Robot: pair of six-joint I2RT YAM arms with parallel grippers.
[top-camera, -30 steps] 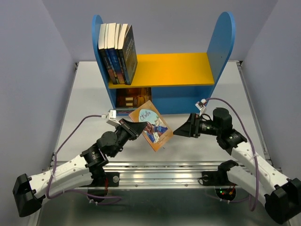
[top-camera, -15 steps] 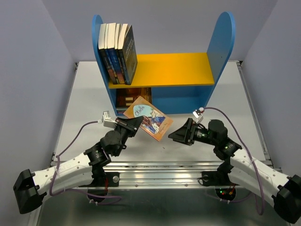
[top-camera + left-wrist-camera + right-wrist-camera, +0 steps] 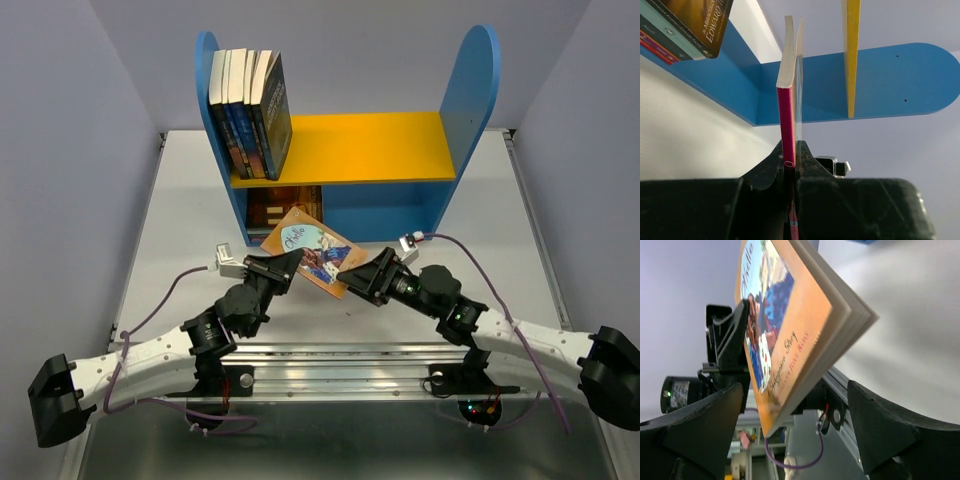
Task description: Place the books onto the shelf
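Note:
My left gripper (image 3: 288, 262) is shut on an orange-covered book (image 3: 312, 248) and holds it tilted above the table, in front of the shelf (image 3: 350, 148). In the left wrist view the book (image 3: 788, 100) stands edge-on with its pink spine clamped in the left gripper (image 3: 791, 150). My right gripper (image 3: 348, 272) is open, its fingers on either side of the book's free corner. The right wrist view shows the orange book (image 3: 785, 325) between the wide-apart fingers (image 3: 700, 425) of the right gripper (image 3: 795, 430), which are not touching it. Several books (image 3: 250, 110) stand at the left of the yellow board.
Several books lie in the shelf's blue lower compartment. The shelf's tall blue side panels (image 3: 470, 90) rise at both ends. Grey walls enclose the table (image 3: 190, 210) on the left, right and back. A metal rail (image 3: 350, 355) runs along the near edge.
My right arm has swung left until its open fingers straddle the book's corner. The left gripper has shifted slightly back and left with the book.

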